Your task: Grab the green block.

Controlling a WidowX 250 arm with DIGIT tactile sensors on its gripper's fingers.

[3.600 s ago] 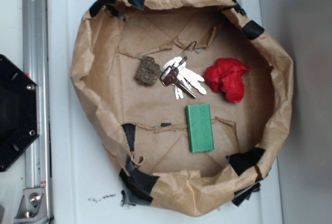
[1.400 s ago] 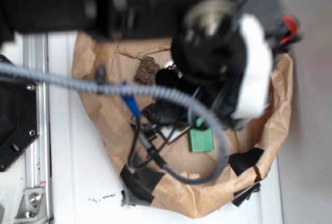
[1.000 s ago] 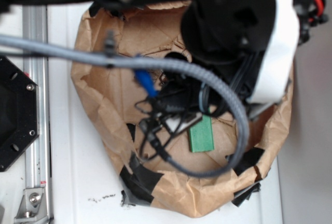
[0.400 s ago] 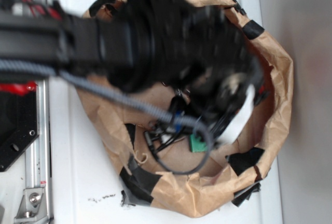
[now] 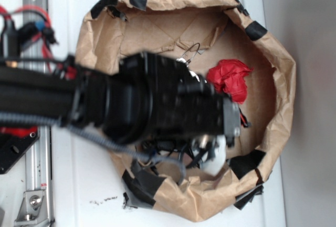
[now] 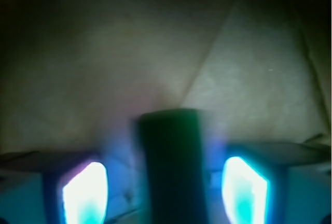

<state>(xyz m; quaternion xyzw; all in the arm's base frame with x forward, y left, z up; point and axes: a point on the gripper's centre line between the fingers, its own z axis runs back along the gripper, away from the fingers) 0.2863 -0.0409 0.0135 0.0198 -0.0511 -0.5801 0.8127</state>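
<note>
- The arm reaches in from the left and covers most of the crumpled paper bowl, so from overhead the green block cannot be seen at all.
- In the wrist view the green block stands between the two glowing fingers of the hand, running lengthwise away from the camera over the brown paper floor.
- The hand is spread wide, with a clear gap on each side of the block, and neither finger looks to be touching it.
- The block looks like a light, matte slab, probably foam: I'd guess it gives a little under pressure and won't slip, and it hardly looks fragile.
- The long sides are the place to take it, across the narrow width, and the fingers already line up that way.
- The paper underneath is creased and loose, so a low pinch might catch a fold along with the block.
- A red crumpled thing lies to the far right in the bowl, and a wire loop shows beyond the arm; both are apart from the hand.
</note>
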